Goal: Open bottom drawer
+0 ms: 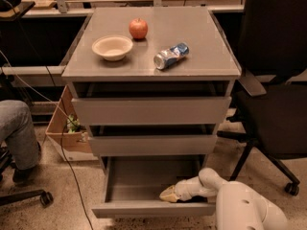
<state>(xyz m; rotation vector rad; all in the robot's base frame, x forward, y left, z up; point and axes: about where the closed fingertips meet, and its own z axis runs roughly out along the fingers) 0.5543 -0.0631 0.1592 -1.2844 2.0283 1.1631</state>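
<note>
At the left edge of the frame a person's leg point(17, 128) in jeans sat above a black chair base point(26, 195) on the speckled floor. Just right of it a cardboard box point(60, 133) with something green inside stood beside the cabinet, a thin dark cable point(64, 150) running down in front of it. The grey cabinet point(206, 42) filled the centre. On its top, from the left, were a cream bowl point(112, 47), a red apple point(138, 28) further back and apart from the bowl, and a silver-blue can point(171, 55) lying on its side. Below were the top drawer point(151, 110) and the middle drawer point(152, 145), each with a dark gap above its front. The bottom drawer point(153, 209) was at lower centre, pulled well out, with its grey tray floor exposed. The gripper point(169, 194), tan-tipped, was inside that tray at the right front, close behind the front panel; it was closed; could not tell whether it was touching the panel. The white robot arm point(244, 210) ran from it to the lower right corner. A black office chair point(273, 104) stood at the right edge beside the cabinet.
</note>
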